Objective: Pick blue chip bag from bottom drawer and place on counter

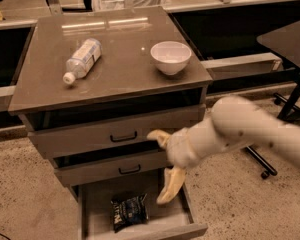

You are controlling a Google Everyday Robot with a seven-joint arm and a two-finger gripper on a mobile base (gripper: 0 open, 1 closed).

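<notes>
Dark-blue foil was seen lying flat on the floor of the bottom drawer: the blue chip bag, set towards the drawer's front, its longer side judged to run roughly front to back. The end effector was held above the bag and to its right in the camera view, fingers spread wide, nothing gripped. The lower fingertip was poised near the bag's far right corner, apart from it. A reach down and leftward was judged necessary.

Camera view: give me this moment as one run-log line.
phase: reach | gripper: open, over bottom drawer right side | blue chip bag: on drawer floor, ungrasped | counter: bottle, bowl
</notes>
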